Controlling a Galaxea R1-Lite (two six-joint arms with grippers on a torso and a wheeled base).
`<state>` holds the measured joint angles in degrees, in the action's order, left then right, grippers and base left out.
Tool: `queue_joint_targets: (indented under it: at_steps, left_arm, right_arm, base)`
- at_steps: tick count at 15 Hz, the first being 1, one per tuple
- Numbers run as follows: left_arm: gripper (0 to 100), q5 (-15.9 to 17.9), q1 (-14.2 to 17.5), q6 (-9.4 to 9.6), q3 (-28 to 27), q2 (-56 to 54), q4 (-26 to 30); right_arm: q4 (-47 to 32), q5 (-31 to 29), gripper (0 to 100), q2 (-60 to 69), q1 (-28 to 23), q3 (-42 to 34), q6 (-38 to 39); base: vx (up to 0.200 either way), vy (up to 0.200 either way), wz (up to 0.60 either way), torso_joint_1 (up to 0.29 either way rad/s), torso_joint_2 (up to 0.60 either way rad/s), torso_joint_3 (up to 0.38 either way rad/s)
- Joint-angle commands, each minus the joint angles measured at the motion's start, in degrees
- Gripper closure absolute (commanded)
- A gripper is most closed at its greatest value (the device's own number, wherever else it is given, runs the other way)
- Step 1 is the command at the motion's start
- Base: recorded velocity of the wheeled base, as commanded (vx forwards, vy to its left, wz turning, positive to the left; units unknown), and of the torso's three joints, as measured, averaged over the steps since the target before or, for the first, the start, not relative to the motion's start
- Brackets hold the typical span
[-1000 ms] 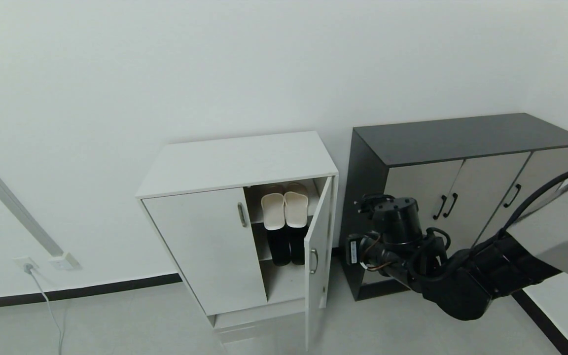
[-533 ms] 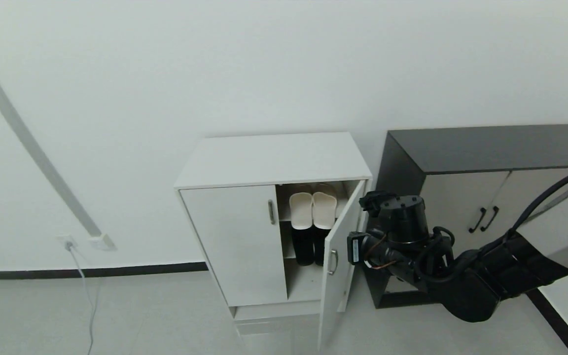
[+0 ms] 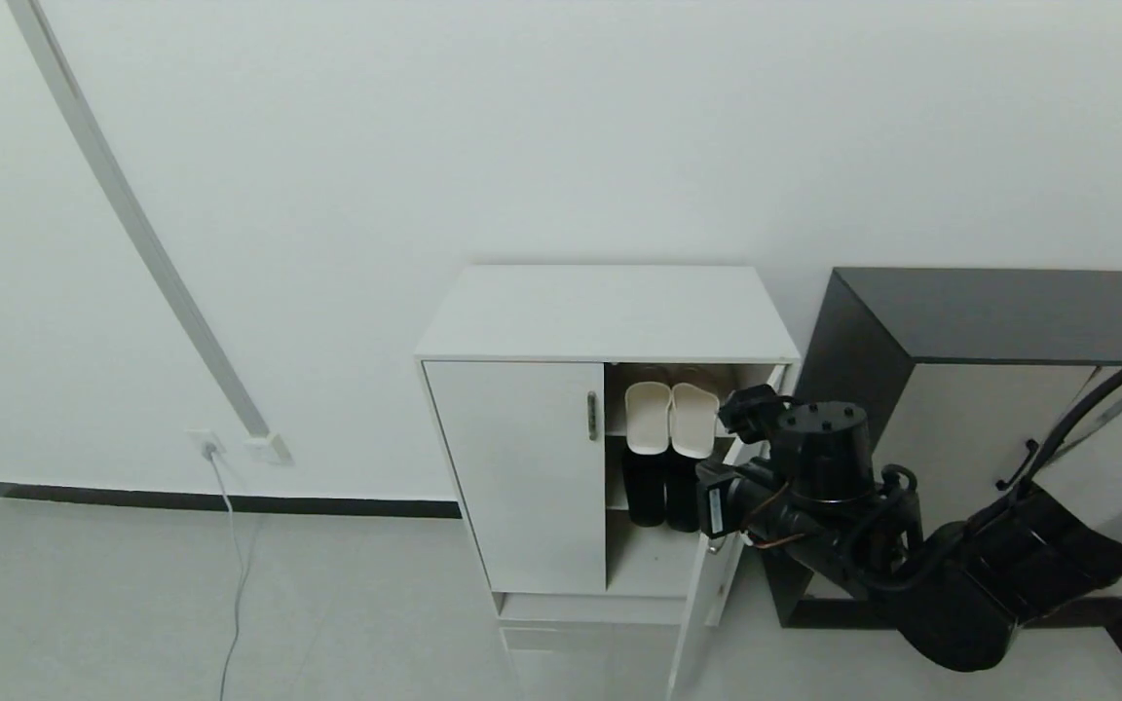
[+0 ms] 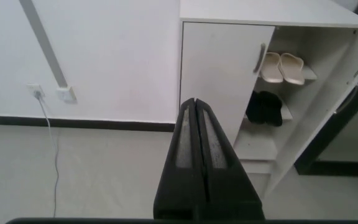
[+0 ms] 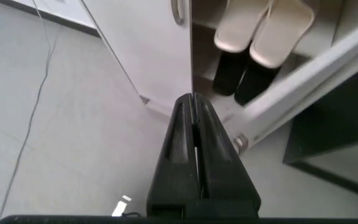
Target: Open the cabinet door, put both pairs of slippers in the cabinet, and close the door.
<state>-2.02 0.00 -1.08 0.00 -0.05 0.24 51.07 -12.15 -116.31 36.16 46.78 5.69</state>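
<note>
The white cabinet (image 3: pixel 610 312) has its left door shut and its right door (image 3: pixel 707 604) swung open, seen almost edge-on. Inside, a white pair of slippers (image 3: pixel 668 419) lies on the upper shelf and a black pair (image 3: pixel 658 497) on the shelf below. My right arm (image 3: pixel 814 477) is at the open door's outer side. In the right wrist view my right gripper (image 5: pixel 194 118) is shut and empty, in front of the door's edge (image 5: pixel 303 87) and below the white slippers (image 5: pixel 260 31). My left gripper (image 4: pixel 196 124) is shut and empty, well short of the cabinet (image 4: pixel 222 68).
A dark cabinet (image 3: pixel 990 312) stands right beside the white one. A wall socket (image 3: pixel 205 443) with a hanging cable and a slanting conduit (image 3: pixel 132 214) are to the left. Bare floor (image 3: pixel 230 604) lies before the cabinet.
The whole head view has shifted, so the camera moved. The right arm now overlaps the open door's outer side, where a gap showed earlier. The slippers have not moved.
</note>
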Motion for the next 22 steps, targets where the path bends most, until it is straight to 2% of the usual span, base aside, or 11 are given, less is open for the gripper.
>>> queue_joint_targets:
  at_steps: [1, 3, 5, 8, 15, 22]
  left_arm:
    - [100, 0.0, 0.0, -0.06, 0.0, 0.0, 0.0]
    - [100, 0.0, 0.0, 0.03, -0.1, 0.0, 0.0]
    - [100, 0.1, 0.0, -0.06, -0.1, 0.1, 0.0]
    - [100, 0.1, 0.0, -0.06, -0.1, 0.0, 0.0]
    - [100, 0.0, 0.0, -0.32, 0.0, 0.0, 0.0]
    - [100, 0.0, 0.0, -0.23, 0.0, 0.0, 0.0]
  right_arm:
    - [-0.3, -0.2, 100, 3.5, -2.3, -3.3, -0.9]
    - [-1.4, -0.2, 100, 6.2, -3.9, -5.3, -1.7]
    - [-8.4, 0.3, 100, 11.0, -5.6, -7.4, -4.2]
    - [-14.6, 0.2, 100, 11.1, -6.9, -9.0, -6.5]
    - [-10.3, 0.7, 100, 3.4, -7.1, -7.5, -6.8]
    - [-5.7, 1.2, 100, -4.1, -5.2, -2.4, -6.0]
  base:
    - [0.000, 0.000, 0.00, 0.000, 0.00, 0.000]
    - [0.200, 0.000, 0.00, 0.000, 0.00, 0.002]
    - [0.200, 0.000, 0.00, -0.012, 0.00, 0.007]
    - [0.000, 0.000, 0.00, 0.000, 0.00, 0.000]
    - [0.000, 0.000, 0.00, 0.000, 0.00, 0.000]
    - [0.000, 0.000, 0.00, 0.000, 0.00, 0.000]
